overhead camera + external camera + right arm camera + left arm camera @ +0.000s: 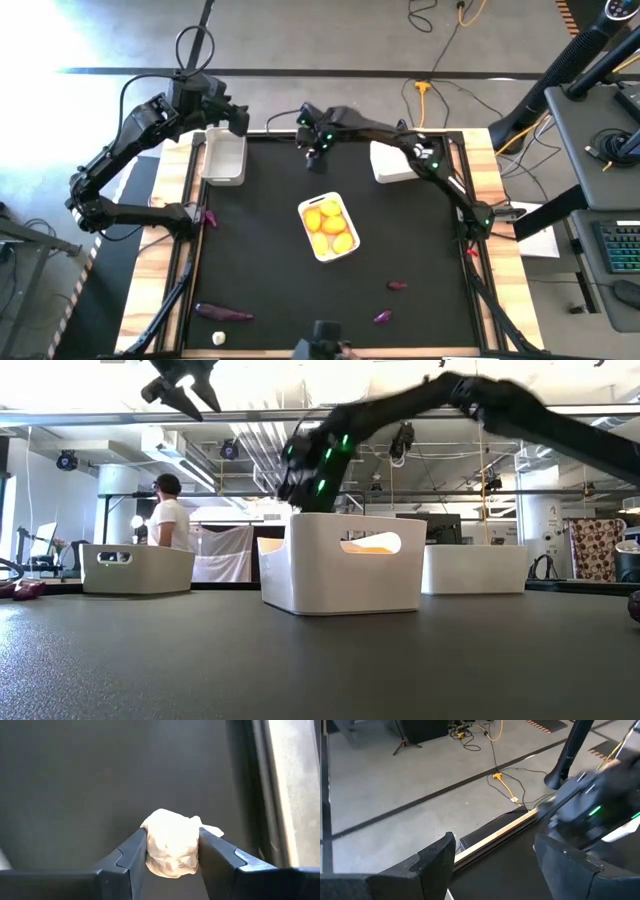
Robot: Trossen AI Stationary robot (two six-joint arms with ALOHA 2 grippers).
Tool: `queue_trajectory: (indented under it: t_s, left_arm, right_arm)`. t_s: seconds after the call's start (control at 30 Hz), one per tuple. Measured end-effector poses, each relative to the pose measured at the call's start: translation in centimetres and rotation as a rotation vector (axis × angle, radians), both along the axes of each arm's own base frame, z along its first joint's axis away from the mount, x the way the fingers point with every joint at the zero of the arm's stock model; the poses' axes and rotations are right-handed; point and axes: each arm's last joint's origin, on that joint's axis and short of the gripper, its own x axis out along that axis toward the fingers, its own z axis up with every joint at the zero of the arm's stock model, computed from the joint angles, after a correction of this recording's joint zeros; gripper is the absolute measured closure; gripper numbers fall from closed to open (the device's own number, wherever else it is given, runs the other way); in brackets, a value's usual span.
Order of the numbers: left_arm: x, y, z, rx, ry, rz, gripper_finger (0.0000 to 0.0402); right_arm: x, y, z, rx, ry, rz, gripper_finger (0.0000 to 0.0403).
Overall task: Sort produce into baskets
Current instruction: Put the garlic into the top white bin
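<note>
Your right pincer (172, 851) is clamped on a white garlic bulb (172, 847), its 2 fingers pressed against the bulb's sides, near the far edge of the surface (260, 240). The bulb bulges past the fingertips and looks lumpy and papery, so the hold may sit only on its waist. If you swing fast it could squirm out and drop onto the black mat, or roll toward the wooden rim.

Your left pincer (492, 865) hangs with its fingers apart above the left white basket (224, 157), with the right arm clear of it, toward the middle.

Outward, the middle basket (329, 227) holds smooth, glossy yellow and orange fruits (328, 224). A 3rd basket (393, 163) sits to the right. Slim dark purple vegetables (223, 313) and another garlic bulb (219, 339) lie loose on the near side.
</note>
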Motion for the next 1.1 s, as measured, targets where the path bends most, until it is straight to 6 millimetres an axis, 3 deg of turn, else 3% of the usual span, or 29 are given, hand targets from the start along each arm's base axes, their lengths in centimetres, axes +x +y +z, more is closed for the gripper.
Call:
queue_trajectory:
  t_s: [0.2,0.33,0.47,0.6,0.73,0.83,0.97,1.1]
  left_arm:
    - [0.1,0.0,0.1,0.05,0.051,-0.063,0.0147]
    - [0.5,-0.2,0.0,0.016,0.027,-0.236,0.0147]
    - [1.2,-0.2,-0.3,-0.021,0.01,-0.36,0.0147]
    - [1.8,0.1,-0.8,-0.054,0.01,-0.374,0.0147]
    - [2.8,0.1,-1.5,-0.111,0.0,-0.378,0.0147]
    - [3.7,-0.4,-3.0,-0.165,0.023,-0.402,0.0147]
    - [4.8,-1.7,-5.6,-0.286,0.049,-0.432,0.0147]
    - [5.5,-3.5,-7.3,-0.384,0.084,-0.463,0.0147]
  right_arm:
    - [-4.8,2.0,8.7,-0.003,0.01,-0.012,0.0259]
    - [-8.6,3.2,14.2,-0.042,-0.026,-0.122,0.026]
    - [-12.1,4.7,18.2,-0.101,-0.041,-0.26,0.0257]
    - [-15.0,5.9,20.5,-0.134,-0.041,-0.384,0.0256]
    - [-16.9,6.2,20.9,-0.139,-0.015,-0.486,0.0256]
    - [-17.7,6.2,19.7,-0.12,0.035,-0.543,0.0255]
    - [-18.6,5.8,16.2,-0.069,0.158,-0.604,0.0255]
    - [-19.0,4.6,11.0,-0.045,0.231,-0.639,0.0255]
